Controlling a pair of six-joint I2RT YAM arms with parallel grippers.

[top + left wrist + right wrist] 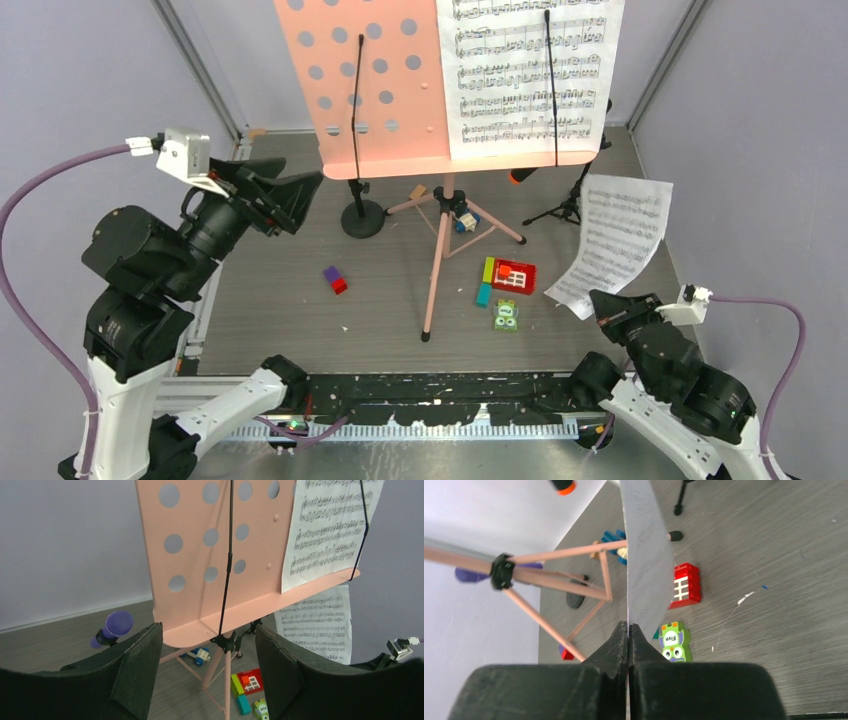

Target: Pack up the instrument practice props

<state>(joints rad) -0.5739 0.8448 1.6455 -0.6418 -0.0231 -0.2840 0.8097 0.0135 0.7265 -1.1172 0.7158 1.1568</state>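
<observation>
The pink perforated sheet-music holder (370, 80) stands mid-table on its tripod legs (438, 260). One white note sheet (530, 80) rests on its right half under a black clip wire. My left gripper (310, 200) hovers open left of the holder. In the left wrist view the holder's lower lip (240, 617) shows beyond my open left gripper (209, 665), and the purple-headed microphone (115, 627) is at the left. My right gripper (629, 626) is shut on a second note sheet (646, 565), which stands curled at the right (620, 240). The orange-tipped microphone (522, 176) sits on a tripod support (565, 210); a round-based support (362, 218) stands behind the holder.
Toy bricks lie around the stand's legs: a red one (513, 275), a green owl piece (506, 316), a small purple-and-red pair (335, 280). A blue toy car (463, 220) sits under the tripod. Grey walls close in on three sides.
</observation>
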